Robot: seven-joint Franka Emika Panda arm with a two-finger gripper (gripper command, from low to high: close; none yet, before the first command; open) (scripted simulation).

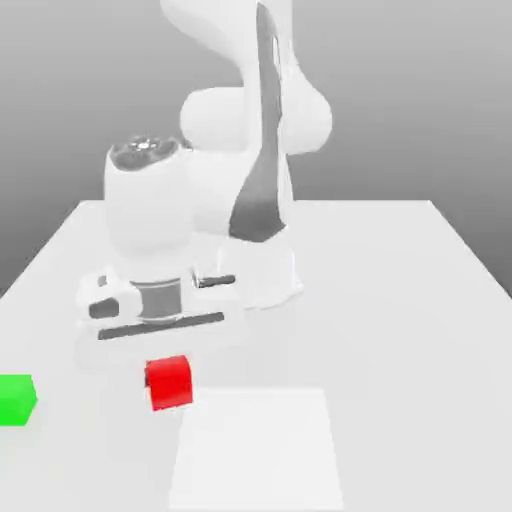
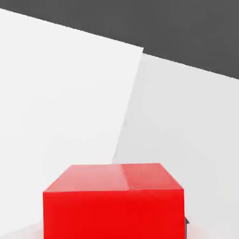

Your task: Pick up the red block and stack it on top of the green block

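Field note: I see the red block directly under the gripper, toward the table's near edge. The green block lies well apart at the exterior view's left. A flat mat lies just right of the red block.

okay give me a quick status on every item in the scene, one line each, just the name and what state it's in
Small matte red cube: upright, held under the hand.
Small matte green cube: upright on the white table, apart from the red cube, nothing stacked on it.
Two-finger gripper: shut on the red cube.
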